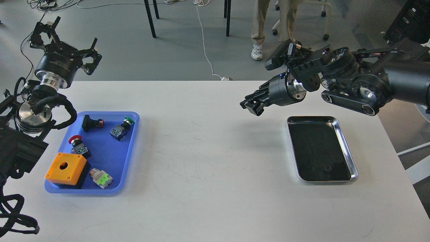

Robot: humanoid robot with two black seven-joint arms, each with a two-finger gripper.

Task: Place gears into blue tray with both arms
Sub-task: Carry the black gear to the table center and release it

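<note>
gear (326, 169): near end of silver tray (349, 148), right | blue tray (132, 148): left on bench | small, stiff, light, likely slippery; pinch across the toothed rim | left end effector (63, 35) spread, empty | right end effector (250, 106): cannot tell

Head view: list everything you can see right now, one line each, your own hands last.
Rectangular blue plastic tray: one, table's left side.
Orange box with round hole: one, in blue tray, near corner.
Capped push-buttons: red, green, in tray.
Black part and pale green-tipped part: in tray.
Shiny silver metal tray: one, dark inside, table's right.
Small black toothed gear: one, in silver tray.
Left hand: open, raised beyond table.
Right hand: above table centre, fingers indistinct.
</note>
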